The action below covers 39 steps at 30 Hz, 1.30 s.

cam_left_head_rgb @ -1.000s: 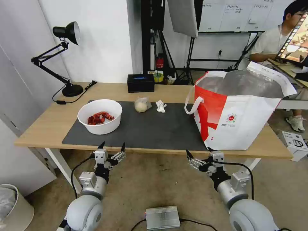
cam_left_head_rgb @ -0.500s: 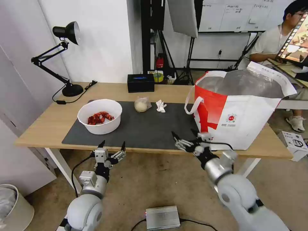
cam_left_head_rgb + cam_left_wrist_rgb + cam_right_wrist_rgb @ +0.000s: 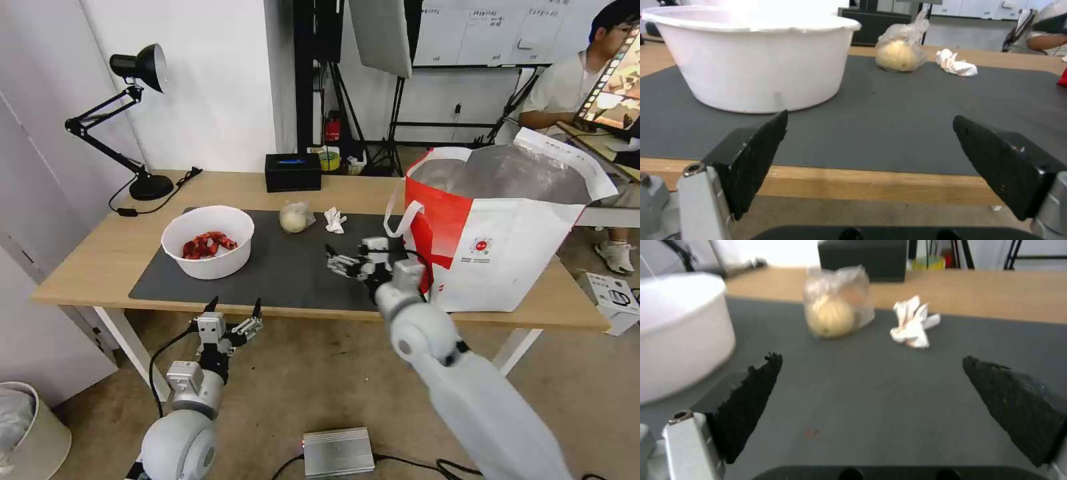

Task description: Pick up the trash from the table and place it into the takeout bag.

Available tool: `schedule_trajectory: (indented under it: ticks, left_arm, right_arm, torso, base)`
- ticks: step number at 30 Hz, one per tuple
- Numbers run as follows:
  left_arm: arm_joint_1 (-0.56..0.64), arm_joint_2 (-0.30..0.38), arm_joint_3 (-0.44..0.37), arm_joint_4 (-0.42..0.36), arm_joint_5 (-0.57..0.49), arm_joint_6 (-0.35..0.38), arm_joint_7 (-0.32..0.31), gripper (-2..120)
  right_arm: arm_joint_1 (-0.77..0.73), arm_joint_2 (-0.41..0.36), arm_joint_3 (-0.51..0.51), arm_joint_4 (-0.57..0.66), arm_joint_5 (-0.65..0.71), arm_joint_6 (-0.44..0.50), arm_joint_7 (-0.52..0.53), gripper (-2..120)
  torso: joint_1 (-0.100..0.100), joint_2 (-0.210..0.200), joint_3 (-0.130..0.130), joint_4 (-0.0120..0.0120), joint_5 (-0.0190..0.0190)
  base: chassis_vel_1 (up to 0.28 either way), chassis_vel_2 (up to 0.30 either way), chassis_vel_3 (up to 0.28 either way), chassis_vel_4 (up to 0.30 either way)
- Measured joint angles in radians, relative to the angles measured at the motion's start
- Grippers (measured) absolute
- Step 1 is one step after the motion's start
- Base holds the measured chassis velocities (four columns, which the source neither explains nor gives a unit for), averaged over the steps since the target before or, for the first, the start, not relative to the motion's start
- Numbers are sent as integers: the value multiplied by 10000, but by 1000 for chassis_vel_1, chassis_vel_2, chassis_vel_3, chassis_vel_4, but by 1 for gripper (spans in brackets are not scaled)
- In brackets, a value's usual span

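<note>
Right gripper [image 3: 338,261]: jaws spread wide, empty, low over the dark grey mat [image 3: 293,273]. Crumpled white tissue [image 3: 912,323] lies straight ahead (beige wrapped ball [image 3: 834,315] just beside); nearer this arm.

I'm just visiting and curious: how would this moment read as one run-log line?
right gripper: open, over mat, facing tissue | left gripper: open, in front of table edge | bowl, wrapped ball: on mat | takeout bag: upright

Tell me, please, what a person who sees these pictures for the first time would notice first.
Probably the big white-and-red bag, standing open at the right end of the table. Next, the right claw, open above the dark mat, pointing toward the wrapped ball and the tissue. The white bowl of red scraps sits at the mat's left.
</note>
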<state>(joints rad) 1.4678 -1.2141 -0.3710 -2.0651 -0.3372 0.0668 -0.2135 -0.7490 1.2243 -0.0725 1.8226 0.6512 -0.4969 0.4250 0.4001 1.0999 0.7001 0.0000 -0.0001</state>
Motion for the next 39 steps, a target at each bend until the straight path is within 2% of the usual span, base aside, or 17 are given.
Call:
schedule_trajectory:
  ticks: [2, 5, 16, 26, 33, 39]
  left_arm:
    - [0, -35, -19, 0, 0, -32, -3, 100]
    - [-3, -74, -27, 0, 4, -83, -4, 100]
    - [29, -149, -31, 45, 67, -187, -6, 100]
    - [50, -148, -19, 84, 77, -247, -2, 100]
    - [65, -190, 21, 110, 63, -360, 2, 100]
    - [72, -227, 46, 99, 67, -370, 2, 100]
  right_arm:
    - [768, 300, -497, -537, 82, -529, 694, 100]
    - [1448, 588, -828, -1091, 197, -909, 1178, 100]
    - [3230, 1839, -1194, -2942, 888, -2031, 3026, 100]
    - [3856, 2586, -1052, -4314, 564, -2278, 3381, 100]
    - [4377, 3371, -526, -5826, 334, -2175, 3664, 100]
    - [4577, 3500, -290, -6440, 99, -1952, 3669, 100]
  torso:
    - [0, 1, 0, 1, -2]
    - [0, 0, 0, 1, -1]
    - [0, 1, 0, 0, -1]
    - [0, 2, -1, -1, 0]
    - [0, 2, -1, 0, 0]
    - [-1, 2, 0, -1, 0]
  base:
    - [0, 0, 0, 0]
    - [0, 0, 0, 0]
    - [0, 0, 0, 0]
    - [0, 0, 0, 0]
    - [0, 0, 0, 0]
    - [0, 0, 0, 0]
